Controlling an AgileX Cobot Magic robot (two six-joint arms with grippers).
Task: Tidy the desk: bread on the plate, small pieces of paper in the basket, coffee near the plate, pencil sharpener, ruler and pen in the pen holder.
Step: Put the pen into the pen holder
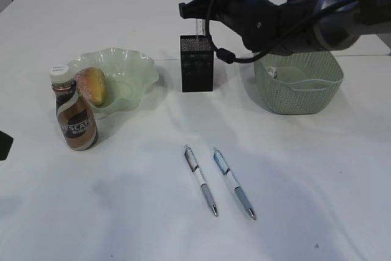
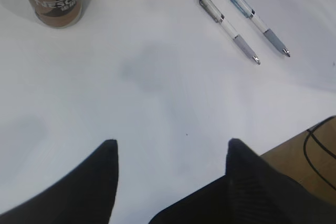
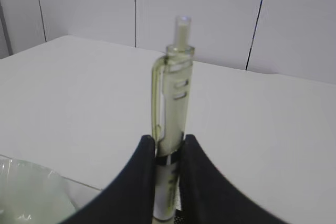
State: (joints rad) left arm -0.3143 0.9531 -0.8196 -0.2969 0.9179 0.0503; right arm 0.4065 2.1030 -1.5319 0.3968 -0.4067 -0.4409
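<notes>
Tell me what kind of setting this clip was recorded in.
Probably a lab-style desk-tidying setup: a bare white table against plain panelled walls, staged with a black pen holder, two pens and a green basket.

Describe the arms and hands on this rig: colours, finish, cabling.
The right arm is glossy black with a blue sheen near its far end, and black cables loop loosely along it. The right hand has two angular, blocky matte black fingers. The left hand has two black fingers tapering to blunt tips, one showing fine ribbing. No markings are visible.
</notes>
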